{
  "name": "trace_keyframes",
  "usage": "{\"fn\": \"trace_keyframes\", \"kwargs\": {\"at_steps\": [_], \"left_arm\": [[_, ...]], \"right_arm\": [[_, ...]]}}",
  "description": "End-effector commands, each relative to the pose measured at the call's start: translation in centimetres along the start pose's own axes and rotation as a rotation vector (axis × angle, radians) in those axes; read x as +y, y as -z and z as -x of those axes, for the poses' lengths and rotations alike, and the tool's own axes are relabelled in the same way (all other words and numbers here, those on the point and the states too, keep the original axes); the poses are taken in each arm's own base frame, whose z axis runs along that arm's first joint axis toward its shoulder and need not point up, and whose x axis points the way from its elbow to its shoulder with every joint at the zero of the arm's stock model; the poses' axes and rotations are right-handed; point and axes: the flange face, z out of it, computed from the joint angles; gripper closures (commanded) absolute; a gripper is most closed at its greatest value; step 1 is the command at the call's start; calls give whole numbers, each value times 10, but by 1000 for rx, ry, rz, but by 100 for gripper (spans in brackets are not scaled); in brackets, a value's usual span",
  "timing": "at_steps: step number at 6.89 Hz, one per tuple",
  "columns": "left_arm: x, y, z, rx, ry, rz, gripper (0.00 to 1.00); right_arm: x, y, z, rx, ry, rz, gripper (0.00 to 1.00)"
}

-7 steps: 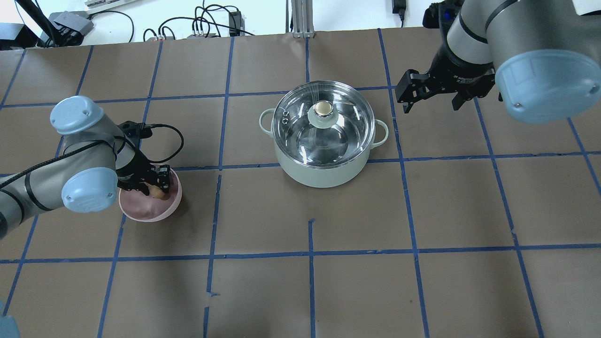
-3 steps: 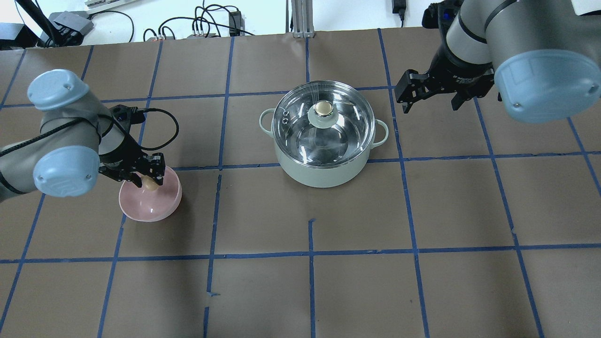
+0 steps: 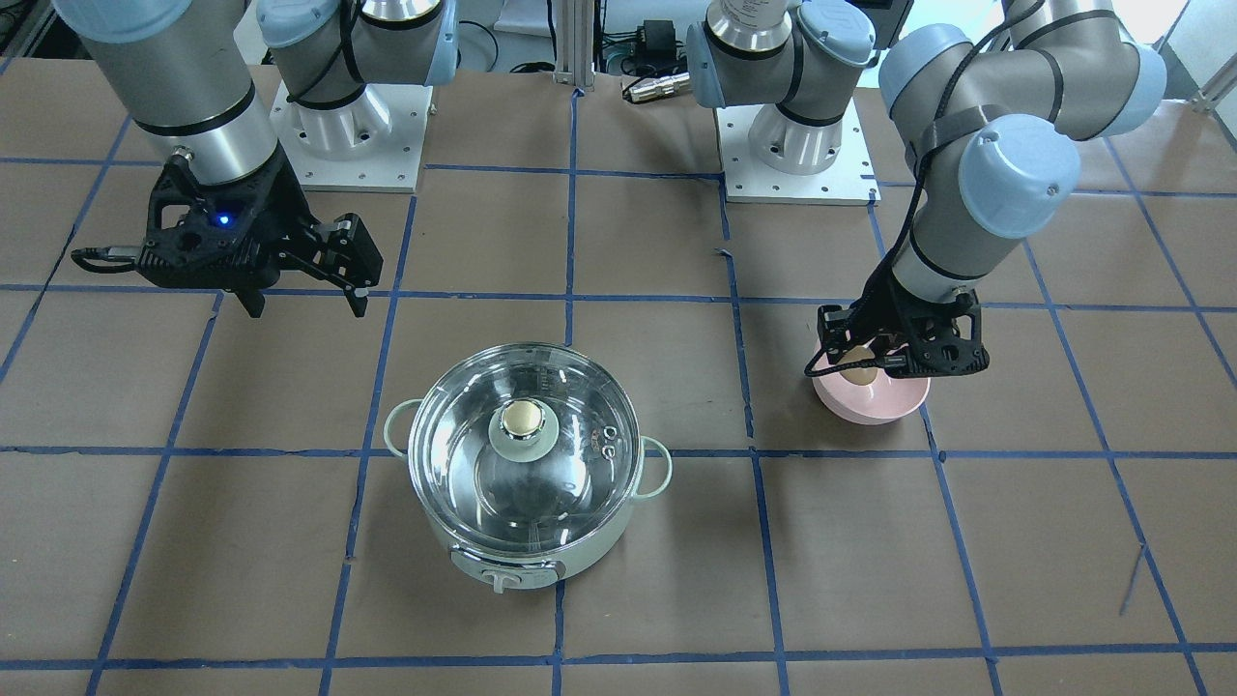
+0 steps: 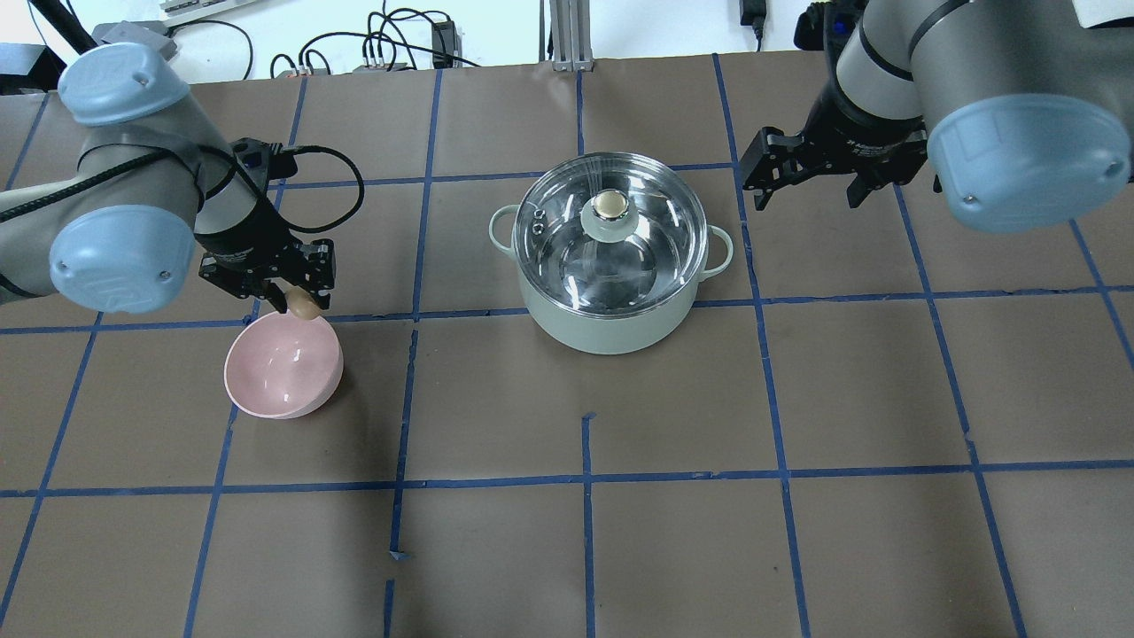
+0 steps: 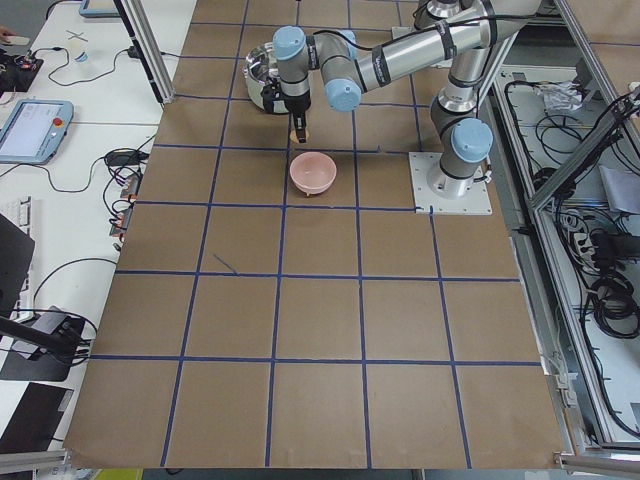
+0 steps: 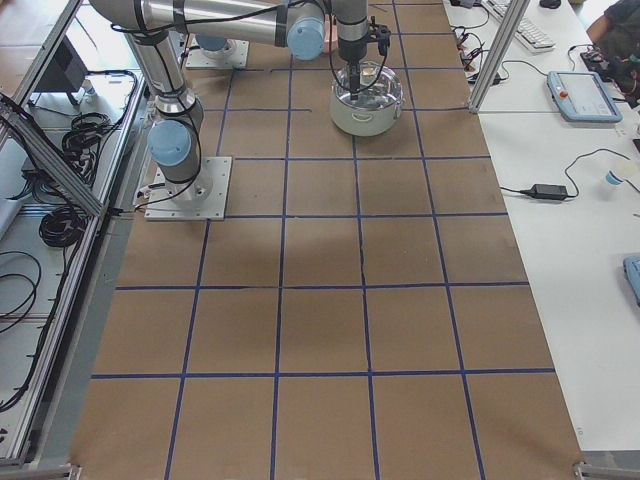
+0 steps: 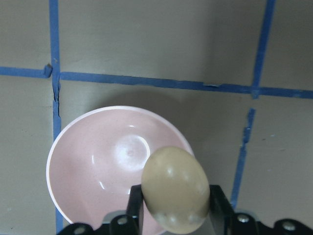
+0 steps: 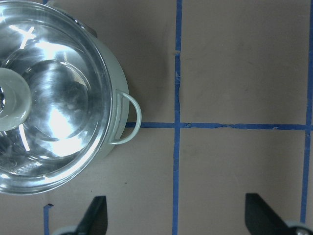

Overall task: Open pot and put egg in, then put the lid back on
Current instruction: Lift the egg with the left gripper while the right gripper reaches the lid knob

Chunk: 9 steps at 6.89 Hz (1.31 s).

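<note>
Across the table from the robot, the left gripper (image 3: 860, 367) was closed on the egg (image 3: 854, 360), holding it just above the pink bowl (image 3: 870, 404). The right gripper (image 3: 309, 302) hung wide open, near the pot (image 3: 541, 559) but apart from it. The lid (image 3: 580, 454) sat squarely on the pot, with nothing touching its knob (image 3: 522, 418).

From over the robot's shoulders, the egg showed above the bowl's far rim. The bowl itself was empty. The right gripper's spread jaws hovered off to the pot's right, not over the knob.

From either end of the table both grippers were too small to judge. From the left end I could only make out the egg hanging clear above the bowl.

At the left wrist, the egg was pinched between the two fingers (image 7: 134, 205), with the bowl below it.

At the right wrist, the fingers (image 8: 95, 215) stood far apart with nothing between them. The pot and one loop handle (image 8: 129, 120) lay off to the side.

By my reckoning the egg pick-up was done. Taking off the lid, dropping the egg in and putting the lid back on were all left, and the open right gripper looked placed to go for the knob.
</note>
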Motion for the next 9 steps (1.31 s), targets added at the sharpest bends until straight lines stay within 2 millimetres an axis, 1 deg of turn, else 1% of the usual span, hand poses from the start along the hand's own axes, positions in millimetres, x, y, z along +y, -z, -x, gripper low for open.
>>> {"fn": "trace_keyframes", "kwargs": {"at_steps": [1,2,3,4,5,6,7,9], "left_arm": [[-1,9,-12,0,-18,-18,98],[1,27,-22,8,-47,-49,98],[5,72,-54,34,-113,-128,99],[11,108,-84,40,-169,-131,99],[19,119,-97,46,-190,-104,99],[24,130,-94,49,-188,-105,99],[25,134,-96,46,-191,-113,99],[38,140,-96,44,-194,-113,99]], "right_arm": [[-3,-18,63,-36,-14,-66,0],[-9,-35,89,-51,-5,-103,0],[-16,-55,104,-66,-9,-111,1],[-22,-73,128,-67,-3,-106,2],[-25,-75,148,-74,-14,-105,1],[-26,-80,151,-73,-10,-99,1],[-24,-83,155,-74,-2,-94,2],[-28,-95,156,-72,8,-89,2]]}}
